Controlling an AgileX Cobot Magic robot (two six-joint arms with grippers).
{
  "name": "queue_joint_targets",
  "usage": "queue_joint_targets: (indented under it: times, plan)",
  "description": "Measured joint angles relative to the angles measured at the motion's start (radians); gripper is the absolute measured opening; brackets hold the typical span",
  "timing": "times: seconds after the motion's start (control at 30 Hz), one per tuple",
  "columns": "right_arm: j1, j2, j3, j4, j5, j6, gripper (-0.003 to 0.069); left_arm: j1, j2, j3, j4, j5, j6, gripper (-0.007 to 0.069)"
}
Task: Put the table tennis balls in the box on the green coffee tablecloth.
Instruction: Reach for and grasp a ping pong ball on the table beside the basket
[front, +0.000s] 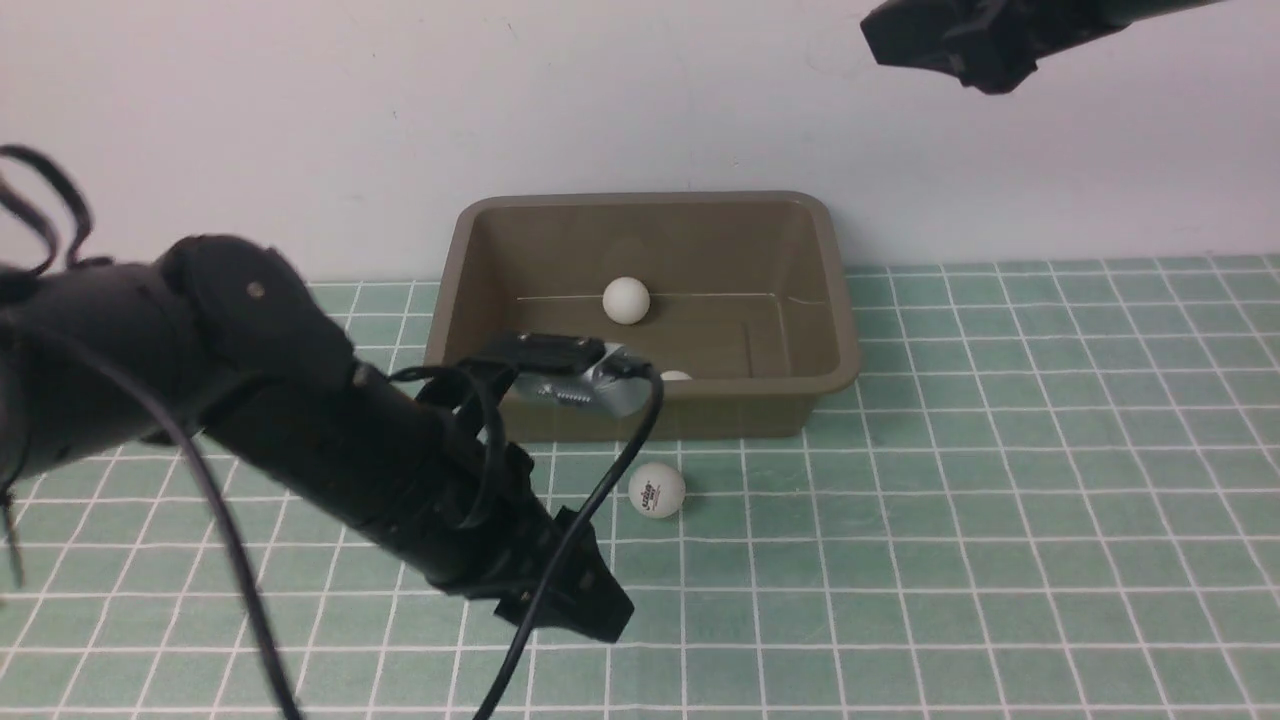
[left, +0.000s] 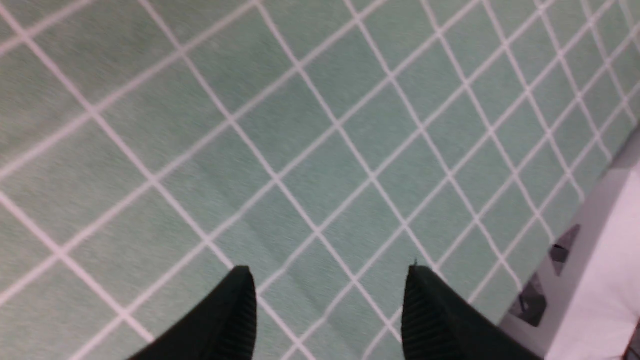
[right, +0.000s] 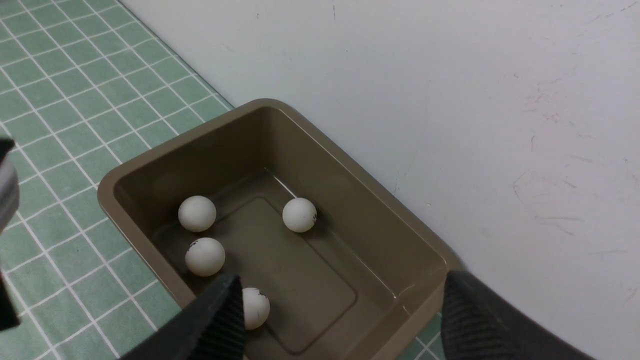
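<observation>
Teal-green cloth with a thin white grid covers the table, and we see a pale wall rising behind it. An olive-brown plastic box sits at the far edge of the cloth, close against that wall and about midway from left to right. Our left arm, black and trailing a cable, reaches in from the left and ends on the near side of the box. The left gripper hangs over bare cloth with its fingers spread wide and nothing between them. Our right gripper is held high at the far right, and its fingers are likewise wide apart and empty. From its wrist we count four white balls lying on the box floor, none touching another. One more ball, with a small red and dark mark, lies on the cloth just beside the box's near wall, a little beyond and right of the left gripper.
</observation>
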Motion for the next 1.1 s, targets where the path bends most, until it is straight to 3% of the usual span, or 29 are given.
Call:
queue_joint_targets:
  times: [0.1, 0.23, 0.43, 0.6, 0.8, 1.1]
  plan:
    - [0.000, 0.000, 0.000, 0.000, 0.000, 0.000, 0.0482, 0.000, -0.060, 0.070, -0.050, -0.015, 0.037, 0.0363]
    - [0.000, 0.000, 0.000, 0.000, 0.000, 0.000, 0.0482, -0.008, -0.127, 0.148, -0.073, -0.146, 0.072, 0.0363]
    - [0.000, 0.000, 0.000, 0.000, -0.001, 0.000, 0.0482, -0.086, -0.102, 0.173, -0.096, -0.504, 0.150, 0.0363]
    - [0.000, 0.000, 0.000, 0.001, -0.003, 0.000, 0.0482, -0.152, -0.007, 0.173, -0.204, -0.736, 0.219, 0.0363]
    - [0.000, 0.000, 0.000, 0.003, -0.016, 0.000, 0.0482, -0.155, 0.067, 0.165, -0.243, -0.781, 0.315, 0.0366]
    - [0.000, 0.000, 0.000, 0.018, -0.024, 0.001, 0.0482, -0.157, 0.121, 0.108, -0.342, -0.763, 0.360, 0.0521]
